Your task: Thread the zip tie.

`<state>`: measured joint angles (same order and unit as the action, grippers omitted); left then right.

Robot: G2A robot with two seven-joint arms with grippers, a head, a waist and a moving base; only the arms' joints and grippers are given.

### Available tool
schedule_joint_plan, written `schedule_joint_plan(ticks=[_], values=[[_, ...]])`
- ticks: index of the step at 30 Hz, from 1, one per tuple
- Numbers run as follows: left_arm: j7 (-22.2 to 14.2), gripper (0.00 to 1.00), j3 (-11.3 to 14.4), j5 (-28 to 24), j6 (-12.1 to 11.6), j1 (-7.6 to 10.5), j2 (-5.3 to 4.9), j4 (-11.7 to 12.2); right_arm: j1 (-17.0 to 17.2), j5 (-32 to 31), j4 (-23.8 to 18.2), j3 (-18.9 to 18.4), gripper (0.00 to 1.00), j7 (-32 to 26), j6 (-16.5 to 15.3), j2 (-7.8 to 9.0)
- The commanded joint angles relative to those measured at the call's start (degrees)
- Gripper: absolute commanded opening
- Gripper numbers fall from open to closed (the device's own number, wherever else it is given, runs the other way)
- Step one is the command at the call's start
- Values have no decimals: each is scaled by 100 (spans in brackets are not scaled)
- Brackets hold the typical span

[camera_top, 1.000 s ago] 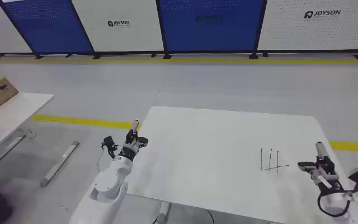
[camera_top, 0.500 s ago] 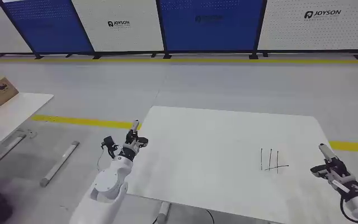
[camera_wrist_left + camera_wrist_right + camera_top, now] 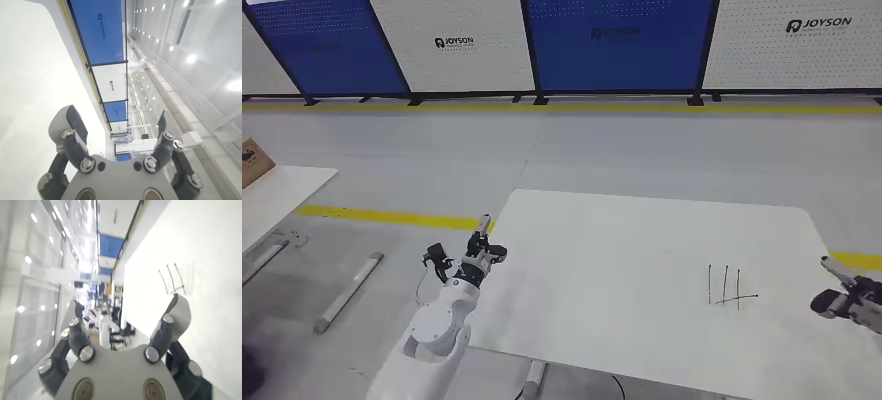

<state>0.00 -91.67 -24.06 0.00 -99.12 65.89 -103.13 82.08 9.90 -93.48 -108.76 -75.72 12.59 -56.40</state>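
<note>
Top view: the left tool [image 3: 487, 240] sits at the left edge of the white tabletop [image 3: 622, 260], partly over the floor, fingers aimed toward the far side. In the left wrist view, the left tool [image 3: 119, 121] has its two fingers spread wide with nothing between them, and the tabletop [image 3: 28, 75] runs alongside.

The right tool [image 3: 830, 285] hangs over the tabletop's right edge, level with the zip ties. In the right wrist view, the right tool [image 3: 126, 303] is likewise spread wide and holds nothing, with one finger at the edge of the tabletop [image 3: 189, 237].

Near the right edge of the tabletop, three black zip ties [image 3: 726, 283] lie flat and side by side, close but apart. Their long axes run near to far, each with what looks like a small head at its far end. A fourth zip tie [image 3: 739, 298] lies across their near ends, running left to right. The same zip ties [image 3: 172, 279] show just beyond the right tool's finger, apart from it.
</note>
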Motion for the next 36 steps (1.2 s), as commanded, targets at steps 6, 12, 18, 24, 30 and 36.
schedule_joint_plan(ticks=[6,12,18,24,30,36], values=[[0,100,0,0,0,0,0,0,-479,55,541,928,100,-392,-88,515],[0,100,0,0,0,0,0,0,-705,33,832,1290,100,-392,-71,640],[0,100,0,0,0,0,0,0,-705,33,832,1290,100,-392,-71,640],[0,100,0,0,0,0,0,0,-700,80,845,1302,100,-239,-268,638],[0,100,0,0,0,0,0,0,-1205,297,1386,1601,100,-62,317,630],[0,100,0,0,0,0,0,0,-1644,-480,1751,2201,100,-65,689,658]])
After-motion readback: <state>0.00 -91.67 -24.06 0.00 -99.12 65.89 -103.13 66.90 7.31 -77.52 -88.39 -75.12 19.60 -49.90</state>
